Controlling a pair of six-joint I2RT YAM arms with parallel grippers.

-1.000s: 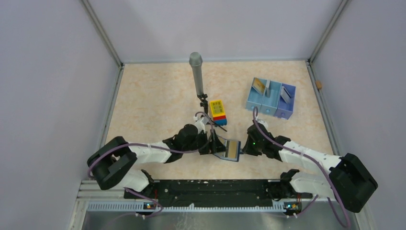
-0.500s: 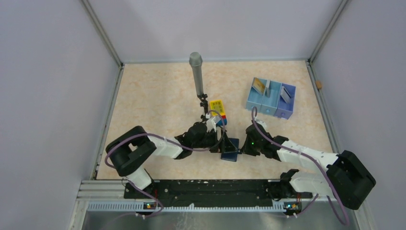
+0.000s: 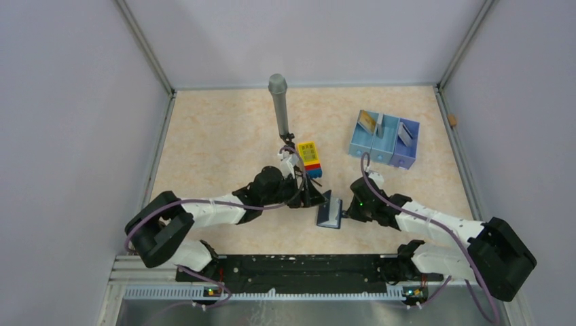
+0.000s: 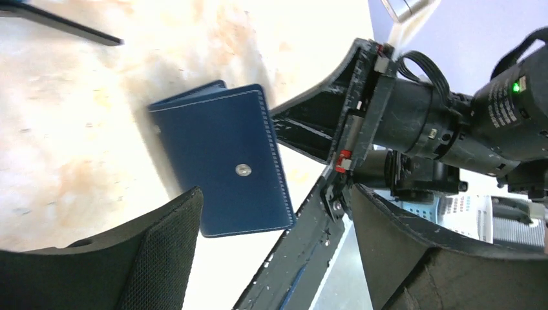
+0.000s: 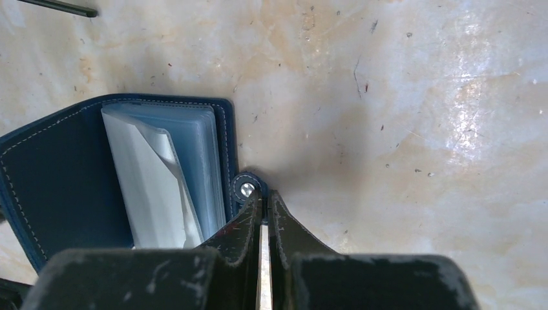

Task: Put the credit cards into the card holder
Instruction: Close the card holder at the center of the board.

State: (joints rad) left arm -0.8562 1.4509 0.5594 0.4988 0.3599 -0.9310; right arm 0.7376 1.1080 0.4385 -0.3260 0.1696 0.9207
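The navy card holder (image 3: 330, 216) lies between the two arms, partly folded. In the left wrist view its outer cover (image 4: 220, 155) faces me with a metal snap stud. My right gripper (image 5: 263, 197) is shut on its snap tab (image 5: 246, 188), beside the pale blue inner sleeves (image 5: 194, 161); from above it (image 3: 348, 212) sits at the holder's right edge. My left gripper (image 4: 274, 206) stands wide open just left of the holder, holding nothing, also seen from above (image 3: 314, 198). A gold credit card (image 3: 367, 121), a pale one (image 3: 380, 119) and a grey one (image 3: 405, 133) stand in the tray.
The pale blue three-compartment tray (image 3: 384, 146) sits at the back right. A yellow-topped toy brick block (image 3: 310, 158) stands just behind the left gripper. A grey microphone on a stand (image 3: 278, 105) rises behind it. Walls close in on three sides.
The card holder lay open flat with a tan card face showing; its cover has swung over and it now sits partly folded. The left gripper has shifted slightly and risen a little. The right gripper stays put.
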